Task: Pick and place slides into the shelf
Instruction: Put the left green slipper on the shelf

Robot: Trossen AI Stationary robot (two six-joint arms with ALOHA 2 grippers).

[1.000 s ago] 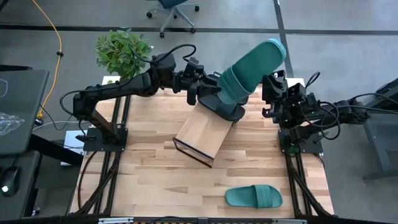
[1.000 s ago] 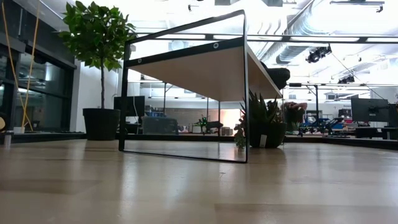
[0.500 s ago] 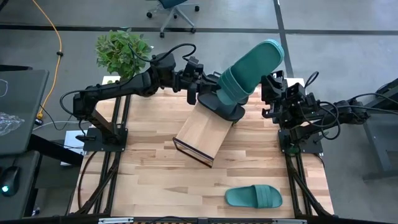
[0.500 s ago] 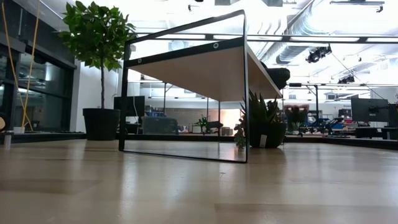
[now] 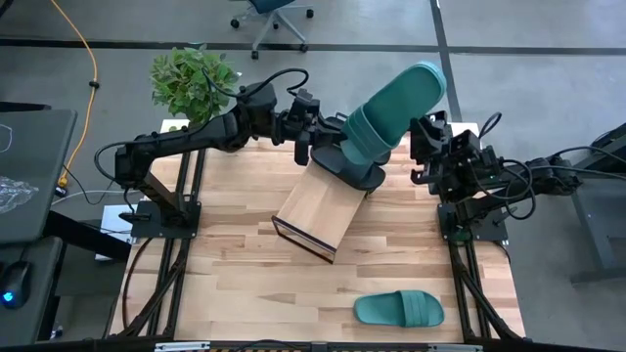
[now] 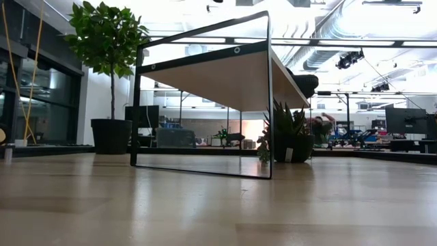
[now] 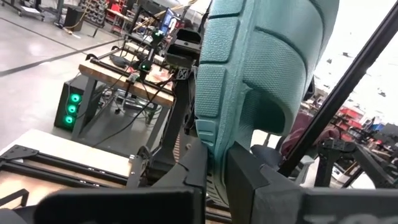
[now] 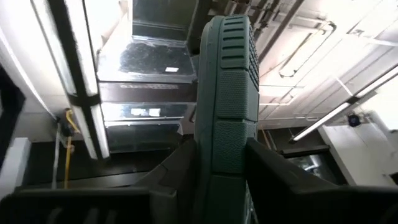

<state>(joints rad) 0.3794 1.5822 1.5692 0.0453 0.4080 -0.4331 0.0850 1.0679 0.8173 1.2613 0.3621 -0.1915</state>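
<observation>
Jaws of the left gripper (image 7: pixel 217 163) are closed, and those of the right gripper (image 8: pixel 221 152) opening, on one teal slide (image 5: pixel 396 112), raised near the worktop's far edge above the shelf (image 5: pixel 318 210). One grip should be released before it is lowered beside the black slide (image 5: pixel 364 178).

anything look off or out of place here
Yes. The shelf sits skewed at an angle on the table. A teal slide is held up over its far end, gripped by the left gripper while the right gripper opens around it. Another teal slide lies alone near the table's front edge.
</observation>
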